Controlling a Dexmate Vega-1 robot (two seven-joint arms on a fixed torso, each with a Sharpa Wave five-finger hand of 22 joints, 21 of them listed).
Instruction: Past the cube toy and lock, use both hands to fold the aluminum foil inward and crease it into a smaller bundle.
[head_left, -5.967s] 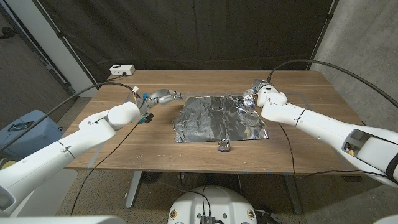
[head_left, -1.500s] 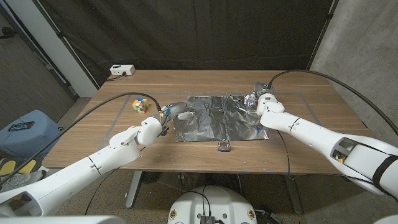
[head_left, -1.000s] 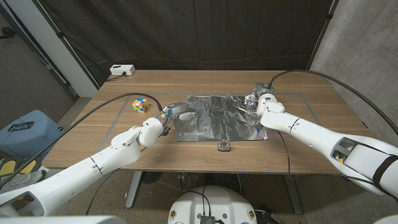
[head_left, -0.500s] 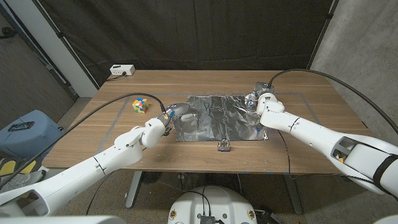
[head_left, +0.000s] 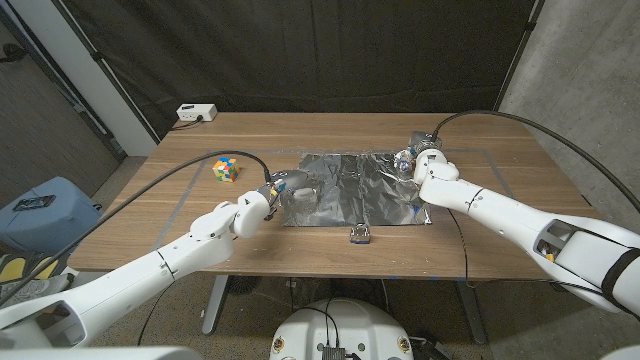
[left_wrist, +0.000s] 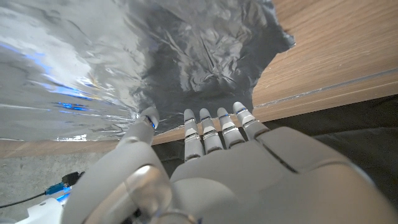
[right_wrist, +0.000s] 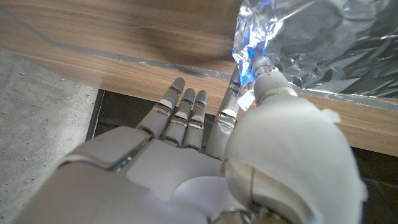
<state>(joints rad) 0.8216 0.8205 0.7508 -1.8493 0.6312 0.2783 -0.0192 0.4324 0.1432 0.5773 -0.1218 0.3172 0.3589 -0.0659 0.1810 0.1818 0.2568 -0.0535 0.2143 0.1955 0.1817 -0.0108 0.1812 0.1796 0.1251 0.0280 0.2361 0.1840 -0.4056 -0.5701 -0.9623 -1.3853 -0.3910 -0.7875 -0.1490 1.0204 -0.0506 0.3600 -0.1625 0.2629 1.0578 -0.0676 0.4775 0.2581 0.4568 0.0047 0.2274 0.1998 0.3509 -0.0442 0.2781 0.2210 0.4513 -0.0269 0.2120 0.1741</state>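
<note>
The multicoloured cube toy is sitting left of the sheet. The left hand is open over the aluminum foil's left edge, which is lying flat. The foil is lying mid-table, crinkled and silvery. The small metal lock is resting at its near edge. The right hand is pinching the far right corner.

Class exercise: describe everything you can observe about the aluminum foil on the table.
The aluminum foil is a shiny, crinkled silver sheet lying mostly flat on the wooden table, roughly rectangular. Its left edge lies flat where the left hand meets it; the right hand pinches its far right corner. The lock sits just off its near edge.
</note>
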